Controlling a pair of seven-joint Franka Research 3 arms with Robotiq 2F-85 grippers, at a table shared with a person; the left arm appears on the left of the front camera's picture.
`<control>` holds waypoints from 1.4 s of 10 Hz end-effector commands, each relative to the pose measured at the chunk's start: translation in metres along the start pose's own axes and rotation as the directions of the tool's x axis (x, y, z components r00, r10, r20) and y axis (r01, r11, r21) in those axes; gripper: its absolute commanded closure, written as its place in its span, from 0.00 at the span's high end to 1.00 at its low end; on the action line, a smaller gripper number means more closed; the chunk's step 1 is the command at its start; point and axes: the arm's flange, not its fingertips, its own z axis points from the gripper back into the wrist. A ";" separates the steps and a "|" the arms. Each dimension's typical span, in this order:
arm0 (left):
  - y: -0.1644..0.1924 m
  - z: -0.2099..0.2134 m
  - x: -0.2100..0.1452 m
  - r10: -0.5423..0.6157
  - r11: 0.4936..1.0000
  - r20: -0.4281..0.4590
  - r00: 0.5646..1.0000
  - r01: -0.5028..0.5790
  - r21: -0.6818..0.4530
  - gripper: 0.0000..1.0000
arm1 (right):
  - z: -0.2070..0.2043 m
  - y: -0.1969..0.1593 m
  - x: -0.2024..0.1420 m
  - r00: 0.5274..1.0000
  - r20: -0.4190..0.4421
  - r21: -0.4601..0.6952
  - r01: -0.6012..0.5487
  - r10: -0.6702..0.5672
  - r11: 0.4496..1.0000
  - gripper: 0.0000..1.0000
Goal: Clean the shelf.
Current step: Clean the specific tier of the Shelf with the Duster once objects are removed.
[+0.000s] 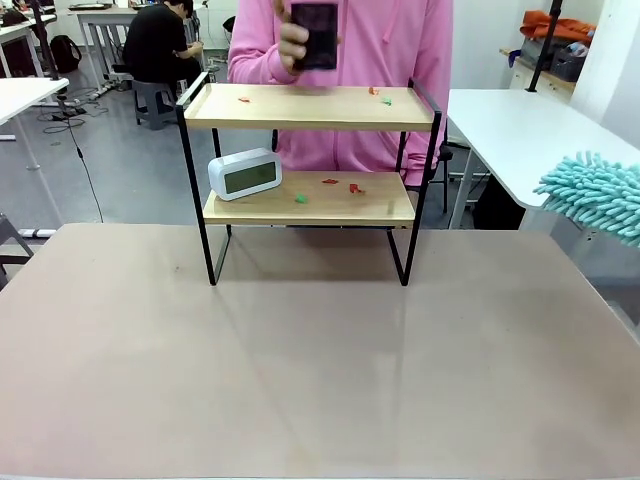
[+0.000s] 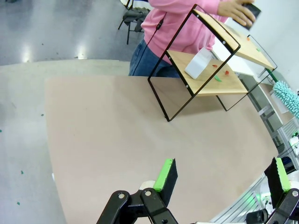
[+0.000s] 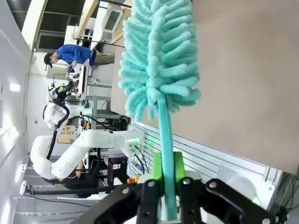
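two-tier shelf [image 1: 300, 108] — scraps [image 1: 330, 182], clock [image 1: 245, 174]; right jaws clamp teal duster [image 3: 156, 56]

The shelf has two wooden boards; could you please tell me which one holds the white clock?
The lower board, where the clock stands at the left end; the upper board carries small coloured scraps but no clock.

no readable text, labels or numbers, clock [image 1: 245, 174] display too faint to read

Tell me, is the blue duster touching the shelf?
Apart. In the front view the duster hangs at the right edge, with a wide open gap between it and the shelf.
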 end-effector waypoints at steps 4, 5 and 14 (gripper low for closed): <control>-0.001 -0.002 0.001 -0.019 1.000 0.010 1.000 0.019 -0.011 1.00 | 0.001 0.004 0.001 1.000 0.002 -0.003 0.002 -0.002 1.000 0.00; -0.001 -0.002 0.001 -0.019 1.000 0.010 1.000 0.019 -0.011 1.00 | 0.001 0.004 0.001 1.000 0.002 -0.003 0.002 -0.002 1.000 0.00; -0.001 -0.002 0.001 -0.019 1.000 0.010 1.000 0.019 -0.011 1.00 | -0.035 0.180 0.075 0.944 0.147 -0.163 -0.270 0.294 0.949 0.12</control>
